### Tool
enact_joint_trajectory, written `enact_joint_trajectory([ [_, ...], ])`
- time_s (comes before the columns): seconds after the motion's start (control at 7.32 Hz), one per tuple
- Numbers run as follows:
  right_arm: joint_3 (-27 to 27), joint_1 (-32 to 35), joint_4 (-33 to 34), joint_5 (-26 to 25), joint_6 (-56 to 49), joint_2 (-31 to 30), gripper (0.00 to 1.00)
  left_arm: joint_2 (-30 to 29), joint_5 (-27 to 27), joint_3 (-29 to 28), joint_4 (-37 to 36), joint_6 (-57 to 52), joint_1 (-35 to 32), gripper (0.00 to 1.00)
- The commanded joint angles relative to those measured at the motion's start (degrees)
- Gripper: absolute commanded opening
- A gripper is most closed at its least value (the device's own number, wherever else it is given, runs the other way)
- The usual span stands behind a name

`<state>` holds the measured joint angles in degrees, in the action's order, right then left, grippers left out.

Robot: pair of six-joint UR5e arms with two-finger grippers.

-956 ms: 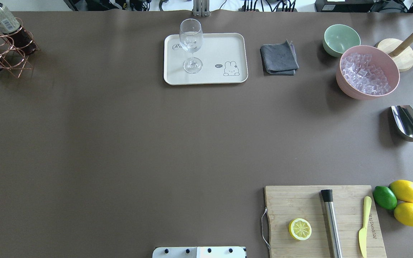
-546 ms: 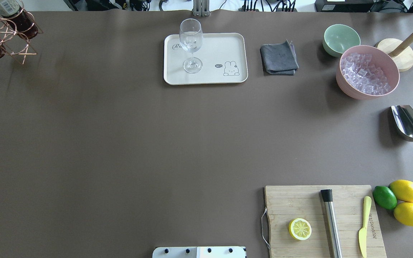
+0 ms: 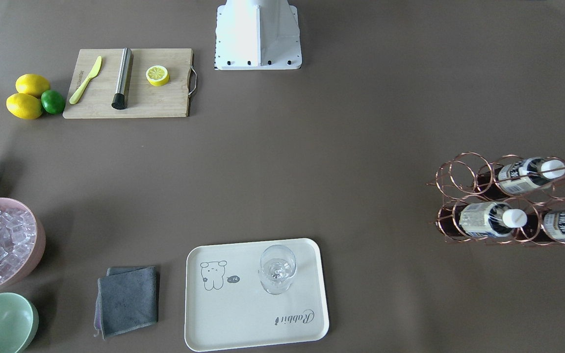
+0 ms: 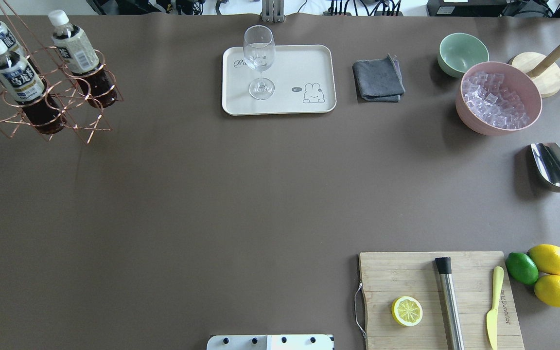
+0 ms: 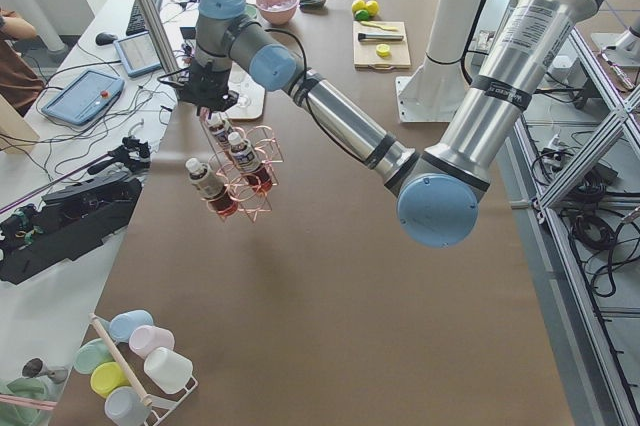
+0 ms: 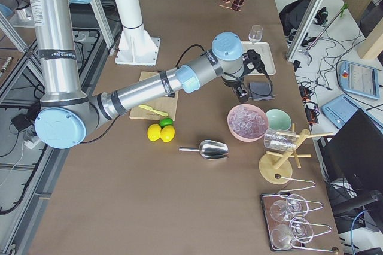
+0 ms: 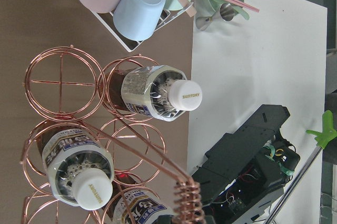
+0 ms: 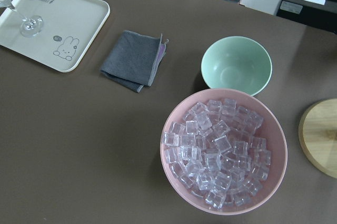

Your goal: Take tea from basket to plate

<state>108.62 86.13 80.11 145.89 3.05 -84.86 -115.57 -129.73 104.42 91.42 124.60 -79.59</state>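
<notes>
Left gripper: seen only in left side view, above basket; closed on its coiled handle. Right gripper: near pink ice bowl; width cannot tell.

Tea: three bottles standing in basket rings, well apart from plate.

Risk: basket looks hung by coiled handle; swing could tip bottles out. Glass stands on plate; careless set-down could knock it.

Overhead shows plate, no arms. Left wrist view shows caps and empty ring.
</notes>
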Motion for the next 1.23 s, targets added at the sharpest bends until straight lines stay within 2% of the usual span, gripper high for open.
enact_joint_trajectory([
  [0.0,-3.5,-2.5,-20.5,0.4,0.3,0.1,1.00,-3.8,3.5,11.7,-9.5,9.3,11.3,0.00],
  [0.14,-3.8,-3.1,-24.7,3.3,0.2,0.2,1.00,-6.7,4.8,13.7,-14.7,13.3,15.0,0.00],
  [0.41,-4.1,-3.0,-34.3,4.8,0.5,0.1,1.00,-12.2,6.0,14.4,-19.6,25.0,21.0,0.00],
  [0.55,-4.3,-3.1,-38.4,4.8,0.5,0.3,1.00,-14.6,13.9,14.5,-21.0,31.2,27.0,0.00],
  [0.68,-6.2,-3.1,-47.2,4.8,0.6,0.3,1.00,-17.6,18.8,14.7,-24.3,35.8,31.4,0.00],
  [0.82,-8.0,-3.2,-54.8,4.8,0.9,0.5,1.00,-22.7,18.7,14.8,-28.8,38.1,31.7,0.00],
  [0.96,-7.8,-3.9,-61.3,5.8,1.1,0.4,1.00,-27.5,19.2,13.4,-32.1,41.2,34.9,0.00],
  [1.09,-6.9,-5.3,-67.4,5.3,1.2,0.4,1.00,-29.8,21.2,11.8,-32.1,42.6,36.8,0.00],
])
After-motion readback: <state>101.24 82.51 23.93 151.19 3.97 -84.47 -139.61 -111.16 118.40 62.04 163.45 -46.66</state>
